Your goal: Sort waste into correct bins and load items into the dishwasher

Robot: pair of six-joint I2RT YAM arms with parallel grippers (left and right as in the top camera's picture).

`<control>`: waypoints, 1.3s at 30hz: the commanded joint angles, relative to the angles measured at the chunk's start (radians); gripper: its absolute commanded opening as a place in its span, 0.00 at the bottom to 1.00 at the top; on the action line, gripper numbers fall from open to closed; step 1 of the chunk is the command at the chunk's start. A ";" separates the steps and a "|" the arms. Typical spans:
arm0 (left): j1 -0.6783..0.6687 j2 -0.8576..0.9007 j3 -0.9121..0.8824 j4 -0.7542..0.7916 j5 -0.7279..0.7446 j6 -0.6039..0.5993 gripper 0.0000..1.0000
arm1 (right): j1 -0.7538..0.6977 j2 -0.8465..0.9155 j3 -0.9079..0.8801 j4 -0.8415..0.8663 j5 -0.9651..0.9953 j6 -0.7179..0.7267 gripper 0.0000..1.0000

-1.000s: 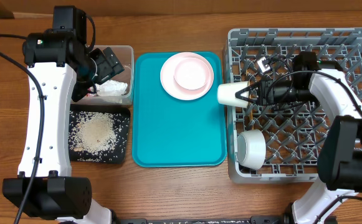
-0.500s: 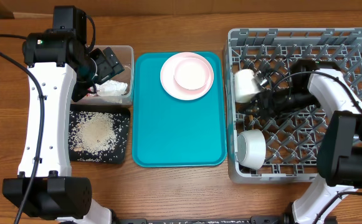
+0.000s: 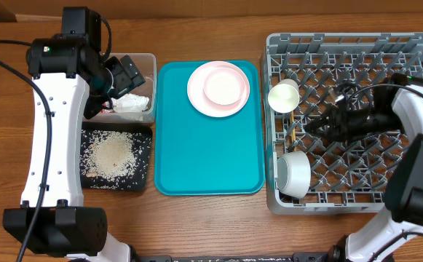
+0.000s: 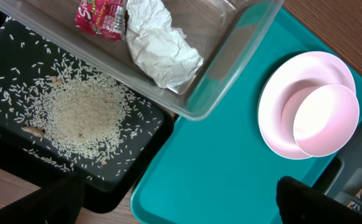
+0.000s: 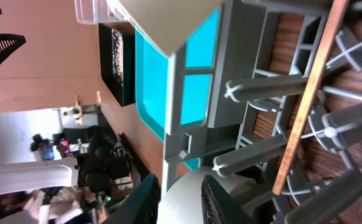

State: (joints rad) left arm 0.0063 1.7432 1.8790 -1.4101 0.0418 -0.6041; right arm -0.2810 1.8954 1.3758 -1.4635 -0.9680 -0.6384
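The small white cup [image 3: 282, 96] stands mouth up in the back left corner of the grey dishwasher rack [image 3: 349, 38]. My right gripper [image 3: 310, 125] is just to its right, low among the pegs, its jaws slightly open and empty. A white bowl [image 3: 295, 173] lies at the rack's front left, and a wooden chopstick [image 5: 305, 106] leans among the pegs. The pink-white plate [image 3: 218, 89] carries a smaller round dish [image 4: 327, 118]. My left gripper [image 3: 127, 73] hangs open over the clear tub [image 4: 230, 68], which holds the tissue [image 4: 159, 43] and red wrapper [image 4: 100, 15]. Rice [image 4: 81, 112] lies in the black tray [image 4: 0, 62].
The teal serving tray [image 3: 207, 156] lies between the bins and the rack, bare apart from the plate at its back. Upright rack pegs [image 5: 249, 93] crowd round my right fingers [image 5: 215, 199]. Wooden tabletop [image 3: 196, 218] shows along the front.
My right gripper carried the cup from the rack's left edge into the rack, let go of it and drew back to the right. The left arm has not moved.
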 commanded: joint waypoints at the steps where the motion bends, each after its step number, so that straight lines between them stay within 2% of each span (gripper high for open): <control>1: -0.006 -0.007 0.014 0.000 0.000 -0.002 1.00 | 0.014 -0.099 0.080 0.047 -0.020 0.119 0.22; 3: -0.006 -0.007 0.014 0.000 0.000 -0.002 1.00 | 0.043 -0.134 0.111 0.109 -0.011 0.192 0.19; 6: -0.007 -0.007 0.014 0.000 0.000 -0.002 1.00 | 0.121 -0.196 0.150 0.297 0.085 0.389 0.13; 9: -0.006 -0.007 0.014 0.000 0.000 -0.002 1.00 | 0.223 -0.239 0.154 0.509 0.259 0.558 0.09; 13: -0.006 -0.007 0.014 0.000 0.000 -0.002 1.00 | 0.366 -0.229 0.150 0.652 0.559 0.644 0.07; 17: -0.006 -0.007 0.014 0.000 0.000 -0.002 1.00 | 0.481 -0.161 0.148 0.681 0.757 0.643 0.07; 22: -0.007 -0.007 0.014 0.000 0.000 -0.002 1.00 | 0.531 -0.082 0.148 0.692 0.873 0.643 0.06; 39: -0.007 -0.007 0.014 0.000 0.000 -0.002 1.00 | 0.529 -0.102 0.149 0.567 0.890 0.639 0.05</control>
State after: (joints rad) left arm 0.0063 1.7432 1.8790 -1.4105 0.0418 -0.6041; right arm 0.2504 1.8225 1.5192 -0.8921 -0.0971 -0.0006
